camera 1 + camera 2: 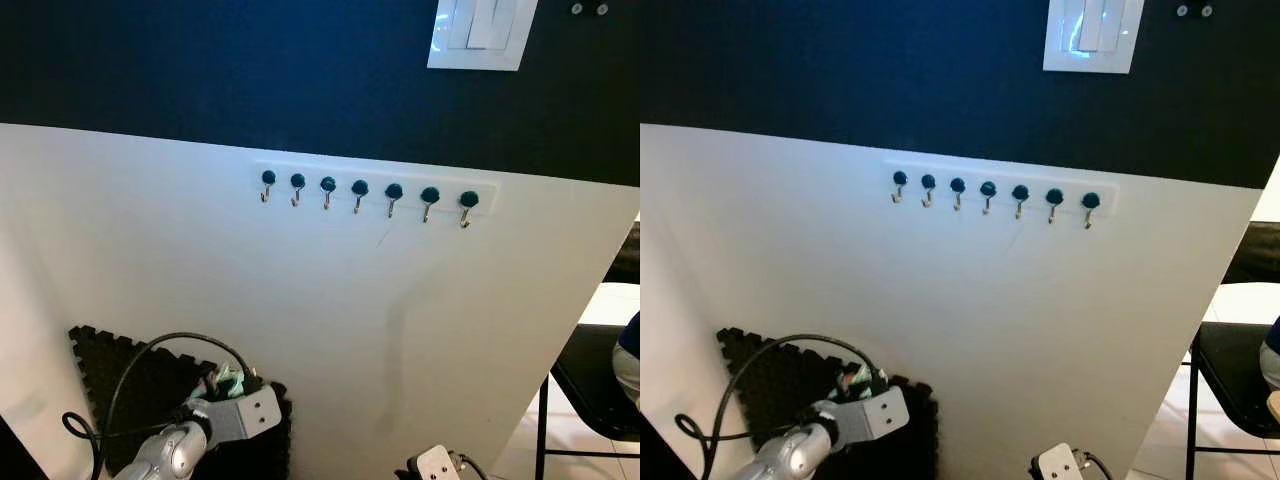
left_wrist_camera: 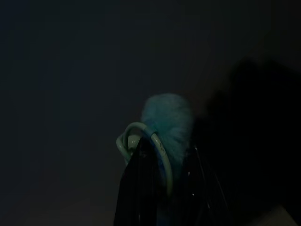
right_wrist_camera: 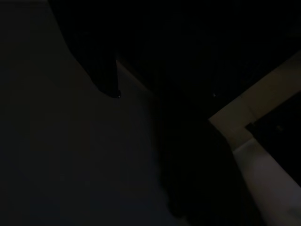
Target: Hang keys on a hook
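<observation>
Clamped on the keys (image 2: 157,136), my left gripper (image 2: 162,188) sits low at my left side, well below the row of hooks (image 1: 360,192); in the wrist view its two black fingers (image 2: 136,188) close on a pale green ring with a fluffy teal pom-pom above them, and from my head I can make out that same teal tuft at the end of my silver left arm (image 1: 215,425), in front of a black foam mat (image 1: 130,390) that leans against the white wall panel (image 1: 300,300). A black cable (image 1: 160,345) loops up over that wrist. Moving rightward, the seven dark-knobbed hooks run along a white strip just under the dark upper wall, with a light switch plate (image 1: 482,30) higher up. My right gripper (image 1: 436,464) hangs idle low on the right, and I cannot tell whether its fingers are apart or together, since its wrist view is nearly black. Further right stands a dark chair (image 1: 590,385). The lift has not yet begun, I judge, and the risks lie ahead: the hooks are small and close-set, so the ring could miss the tip or catch a neighbouring one; the pom-pom may hide the ring's opening from me; the cable loop might snag as the arm rises; and letting go before the ring is seated would drop the keys down the wall.
</observation>
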You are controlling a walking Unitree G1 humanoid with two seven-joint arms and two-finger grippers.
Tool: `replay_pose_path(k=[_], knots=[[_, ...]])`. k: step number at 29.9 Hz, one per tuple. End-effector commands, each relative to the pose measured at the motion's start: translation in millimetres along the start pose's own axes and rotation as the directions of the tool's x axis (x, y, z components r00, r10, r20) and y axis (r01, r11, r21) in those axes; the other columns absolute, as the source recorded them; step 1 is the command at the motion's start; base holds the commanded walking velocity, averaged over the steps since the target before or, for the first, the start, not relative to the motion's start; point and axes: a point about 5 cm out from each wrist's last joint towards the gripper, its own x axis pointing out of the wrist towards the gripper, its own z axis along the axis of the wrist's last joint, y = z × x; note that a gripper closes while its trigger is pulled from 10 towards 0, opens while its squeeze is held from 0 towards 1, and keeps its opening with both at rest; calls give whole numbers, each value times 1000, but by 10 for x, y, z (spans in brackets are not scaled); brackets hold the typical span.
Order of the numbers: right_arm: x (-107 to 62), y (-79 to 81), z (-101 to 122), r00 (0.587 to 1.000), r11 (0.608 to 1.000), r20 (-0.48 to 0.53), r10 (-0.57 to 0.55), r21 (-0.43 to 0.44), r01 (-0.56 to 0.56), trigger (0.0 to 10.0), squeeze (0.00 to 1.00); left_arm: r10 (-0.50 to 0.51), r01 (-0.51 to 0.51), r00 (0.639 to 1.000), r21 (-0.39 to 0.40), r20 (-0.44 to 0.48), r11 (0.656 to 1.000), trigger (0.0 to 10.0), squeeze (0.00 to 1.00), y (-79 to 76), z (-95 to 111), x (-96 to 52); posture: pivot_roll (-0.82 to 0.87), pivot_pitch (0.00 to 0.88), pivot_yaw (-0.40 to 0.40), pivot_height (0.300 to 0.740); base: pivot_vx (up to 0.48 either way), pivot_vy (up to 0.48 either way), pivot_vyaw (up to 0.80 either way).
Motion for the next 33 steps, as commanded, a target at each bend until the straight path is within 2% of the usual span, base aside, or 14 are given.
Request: replay_pose_path(k=[1,2,4,5,6,7,8,9,10,16,17,22,28,33], knots=[[5,-11,27,1000,1000,27,-15,-12,15,10000,0,-24,23,998,7,57,1000,10000,0,-119,24,-56,55,28,7,740,0,0,0],[17,-20,72,998,1000,55,-21,-15,22,10000,0,-57,59,993,-19,104,998,10000,0,-191,76,-84,55,28,7,740,0,0,0],[25,-25,101,997,1000,75,-25,-17,26,10000,0,-72,77,988,-32,136,997,10000,0,-243,107,-101,55,28,7,740,0,0,0],[62,-30,199,992,1000,127,-21,-16,23,10000,0,-118,135,972,-69,205,988,10000,0,-363,180,-149,55,28,7,740,0,0,0],[62,-30,199,992,1000,127,-21,-16,23,10000,0,-118,135,972,-69,205,988,10000,0,-363,180,-149,55,28,7,740,0,0,0],[91,-18,302,982,1000,190,-6,-5,7,10000,0,-136,195,943,-173,304,965,10000,0,-420,289,-213,55,27,6,740,0,0,0],[91,-18,302,982,1000,190,-6,-5,7,10000,0,-136,195,943,-173,304,965,10000,0,-420,289,-213,55,27,6,740,0,0,0],[101,-9,348,975,1000,221,1,1,-2,10000,0,-123,215,924,-226,361,950,10000,0,-423,344,-247,55,27,6,740,0,0,0],[114,14,451,959,1000,283,30,-10,-28,10000,0,-110,221,898,-222,426,950,10000,0,-418,405,-292,58,29,8,740,0,0,0],[126,81,607,930,987,337,147,-118,-113,10000,0,-100,219,874,-202,475,955,10000,27,-420,406,-328,57,29,7,740,0,0,0],[127,81,646,922,984,350,166,-123,-131,10000,0,-94,220,867,-206,490,954,10000,63,-415,405,-338,57,30,7,740,0,0,0],[119,144,725,894,960,356,273,-159,-230,10000,0,-82,219,850,-208,520,953,10000,63,-391,415,-354,57,28,7,740,0,0,0],[25,369,724,807,846,283,518,-304,-437,10000,0,-79,256,819,-238,568,937,10000,63,-365,430,-370,57,30,7,740,0,0,0],[-2,322,685,800,806,226,556,-381,-452,10000,0,-68,278,797,-264,600,924,10000,102,-343,442,-377,58,30,8,740,0,0,0]])
